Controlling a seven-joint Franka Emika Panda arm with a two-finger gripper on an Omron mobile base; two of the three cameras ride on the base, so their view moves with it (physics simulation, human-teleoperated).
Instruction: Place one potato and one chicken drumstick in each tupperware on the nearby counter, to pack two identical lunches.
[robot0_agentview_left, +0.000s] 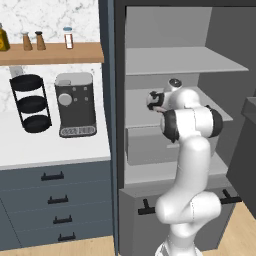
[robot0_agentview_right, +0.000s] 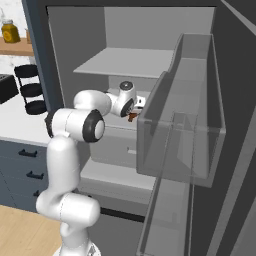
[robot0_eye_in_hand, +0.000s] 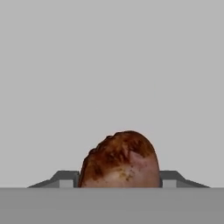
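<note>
Fingers (robot0_eye_in_hand: 65, 180) sit close on both sides of a chicken drumstick (robot0_eye_in_hand: 120, 159), apparently clamped on it. Gripper (robot0_agentview_right: 133, 116) is inside the open fridge (robot0_agentview_left: 165, 60) at middle-shelf height. Drumstick looks light, firm, maybe greasy; hold its thick end.

Flat even light (rendered), soft shadows

Chicken drumstick (robot0_eye_in_hand: 119, 161): reddish-brown, mottled, rounded thick end showing; held between the gripper's (robot0_eye_in_hand: 118, 178) two fingers, inside the open fridge (robot0_agentview_right: 150, 60). Counter (robot0_agentview_left: 45, 145): white worktop, dark drawers.
</note>
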